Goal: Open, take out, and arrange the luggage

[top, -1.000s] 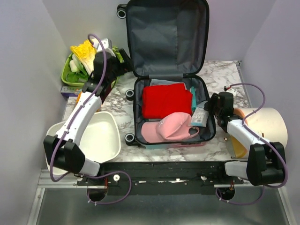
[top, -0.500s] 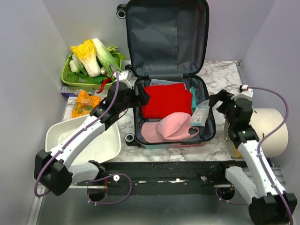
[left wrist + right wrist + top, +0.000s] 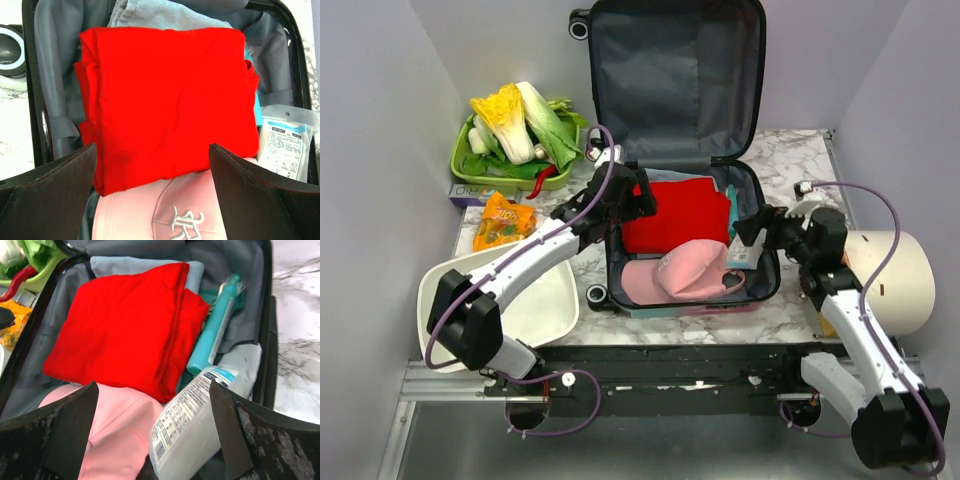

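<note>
- Left gripper [image 3: 636, 201]: jaws spread as wide as they go, nothing between them. It hangs over the 9 o'clock rim of the case's lower half, and the wrist view shows its two dark fingers [image 3: 50, 180] apart over a red folded garment [image 3: 165, 100].
- Right gripper [image 3: 752, 228]: also fully spread and empty, at the 3 o'clock rim of that same half.
- Writing: a pink cap [image 3: 165, 215] bears a white embroidered monogram, cut off by the frame edge and not fully readable. A white packet [image 3: 192, 432] carries a blue-headed label in fine print, too small to read. A teal tube [image 3: 212, 335] has a pale strip of print, also unreadable.
- The luggage [image 3: 680, 90] lies open on the marble table [image 3: 790, 160], at the middle of the top view. Its two halves run in line from 6 to 12 o'clock; the grey-lined lid stands up at 12, against the back wall. The black wheels sit on the 9 o'clock edge.
- Inside the lower half: the red garment toward 12, over a light blue cloth [image 3: 165, 15], the cap toward 6, the tube and packet toward 3.
</note>
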You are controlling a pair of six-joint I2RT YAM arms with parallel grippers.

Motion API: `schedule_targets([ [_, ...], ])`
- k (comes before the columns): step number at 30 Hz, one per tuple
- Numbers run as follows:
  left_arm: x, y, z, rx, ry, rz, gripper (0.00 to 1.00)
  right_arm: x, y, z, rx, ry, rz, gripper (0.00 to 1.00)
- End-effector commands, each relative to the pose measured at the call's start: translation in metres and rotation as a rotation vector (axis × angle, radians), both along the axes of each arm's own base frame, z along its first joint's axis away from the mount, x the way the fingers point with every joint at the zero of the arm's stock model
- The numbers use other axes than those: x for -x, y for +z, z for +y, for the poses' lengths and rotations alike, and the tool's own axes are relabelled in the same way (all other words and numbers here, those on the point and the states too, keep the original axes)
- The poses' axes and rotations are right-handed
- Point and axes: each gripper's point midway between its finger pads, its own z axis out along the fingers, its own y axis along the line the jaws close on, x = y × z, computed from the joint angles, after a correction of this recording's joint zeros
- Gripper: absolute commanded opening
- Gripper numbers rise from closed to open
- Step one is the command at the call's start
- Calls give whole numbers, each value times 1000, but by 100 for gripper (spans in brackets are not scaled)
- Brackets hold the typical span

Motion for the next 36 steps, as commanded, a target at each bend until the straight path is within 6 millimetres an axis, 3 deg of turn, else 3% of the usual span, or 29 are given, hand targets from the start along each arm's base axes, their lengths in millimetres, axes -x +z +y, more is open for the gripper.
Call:
schedule_targets([
  [1, -16, -8, -2, -52, 39, 17, 99, -20, 27, 22, -11, 132, -50, 100],
  [2, -17, -12, -4, -81, 15, 17, 99, -28, 16, 26, -7, 139, -11, 100],
  [5, -21, -21, -6, -96, 8, 38, 99, -46, 24, 41, 24, 150, 1, 100],
  [7, -23, -19, -13, -74, -9, 39, 99, -62, -5, 39, 40, 84, 125, 100],
  [8, -25, -16, -16, -59, -19, 31, 99, -71, 3, 44, 38, 79, 129, 100],
  [9, -25, -15, -20, -48, -28, 29, 99, -78, -19, 46, 50, 74, 199, 100],
  [12, -28, -26, -20, -58, -29, 46, 99, -88, -38, 47, 105, 24, 274, 100],
  [13, -30, -31, -20, -72, -27, 58, 99, -88, -54, 44, 117, 3, 329, 100],
  [20, -28, -44, -19, -67, -24, 68, 99, -96, -82, 48, 136, -5, 427, 100],
  [29, -32, -54, -15, -89, -7, 58, 99, -94, -79, 95, 103, 186, 392, 98],
  [36, -33, -57, -16, -80, -3, 55, 99, -89, -67, 104, 92, 217, 358, 96],
])
